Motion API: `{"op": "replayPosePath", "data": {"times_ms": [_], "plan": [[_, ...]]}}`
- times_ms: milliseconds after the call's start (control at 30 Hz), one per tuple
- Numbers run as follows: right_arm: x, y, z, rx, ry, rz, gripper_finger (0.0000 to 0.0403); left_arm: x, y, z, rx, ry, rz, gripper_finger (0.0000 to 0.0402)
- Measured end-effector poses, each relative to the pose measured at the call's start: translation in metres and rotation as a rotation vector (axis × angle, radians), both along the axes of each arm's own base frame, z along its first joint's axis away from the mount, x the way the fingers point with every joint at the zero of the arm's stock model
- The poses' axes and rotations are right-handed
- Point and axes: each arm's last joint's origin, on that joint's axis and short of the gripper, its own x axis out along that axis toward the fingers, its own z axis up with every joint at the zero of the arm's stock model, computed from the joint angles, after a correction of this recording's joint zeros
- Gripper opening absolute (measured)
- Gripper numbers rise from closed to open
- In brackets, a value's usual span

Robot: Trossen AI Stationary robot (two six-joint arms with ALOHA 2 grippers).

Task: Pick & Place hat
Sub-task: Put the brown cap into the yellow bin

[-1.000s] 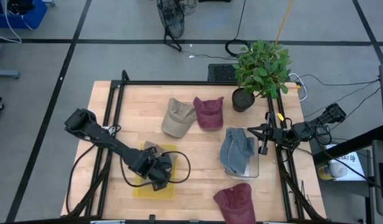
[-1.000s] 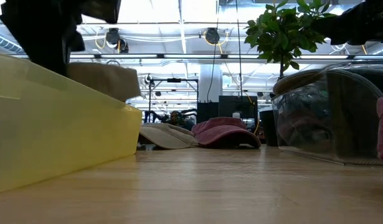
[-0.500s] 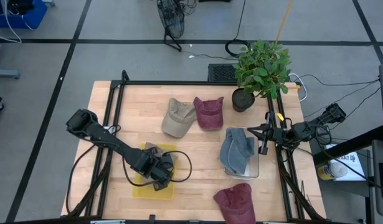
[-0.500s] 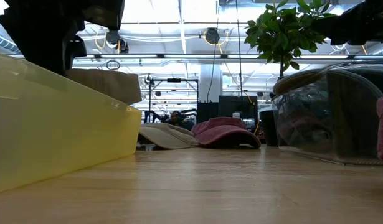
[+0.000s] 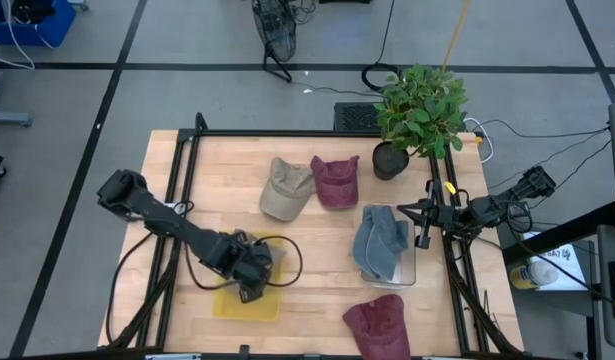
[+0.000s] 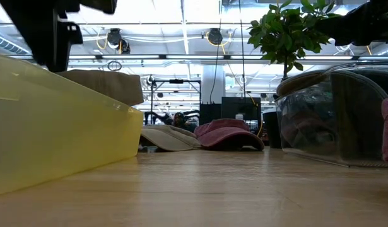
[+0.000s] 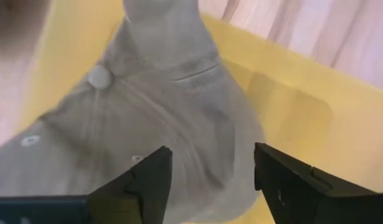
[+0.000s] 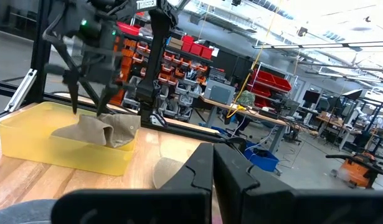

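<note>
The wooden worktop (image 5: pixel 317 270) fills the middle of the high view. It carries the hats and boxes so both arms can reach them.

A potted plant (image 5: pixel 419 115) stands at the upper right corner of the worktop, out of the way.

A yellow box (image 5: pixel 249 300) sits at the lower left of the worktop. It looks like the place where hats go. A tan hat (image 7: pixel 147 124) lies inside it, and in the low view at the left the hat pokes up over the box's wall.

A clear box (image 5: pixel 399 268) sits right of the middle with a blue-grey hat (image 5: pixel 379 243) in it. That hat looks sorted by colour.

Three more hats lie loose on the wood, likely waiting their turn. A second tan hat (image 5: pixel 285 187) and a dark red hat (image 5: pixel 335 180) lie side by side near the top middle. Another dark red hat (image 5: pixel 377 325) lies at the bottom edge.

The left hand (image 7: pixel 207 180) hangs over the yellow box, just above the tan hat. Its two fingers (image 7: pixel 147 180) stand apart with the hat showing between them, so it is not squeezing the hat. I think the hat rests in the box by itself, and the hand is open so it can lift away.

The right hand (image 5: pixel 423 215) waits at the right edge of the worktop, beside the clear box. Its fingers are pressed together and hold nothing.
</note>
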Motion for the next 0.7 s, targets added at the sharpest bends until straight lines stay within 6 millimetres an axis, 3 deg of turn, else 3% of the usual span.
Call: {"op": "replayPosePath", "data": {"times_ms": [200,433,567,700], "plan": [[0.0,0.0,0.0,0.0,0.0,0.0,0.0,-0.012,0.02,0.035,-0.016,-0.114,-0.032,0.0232],[0.0,0.0,0.0,0.0,0.0,0.0,0.0,-0.03,0.065,0.073,0.169,-0.262,-0.047,0.02],[0.0,0.0,0.0,0.0,0.0,0.0,0.0,-0.038,0.094,0.086,0.343,-0.29,-0.044,0.0167],[0.0,0.0,0.0,-0.001,0.003,0.0,0.0,-0.042,0.115,0.089,0.412,-0.238,-0.08,0.01]]}}
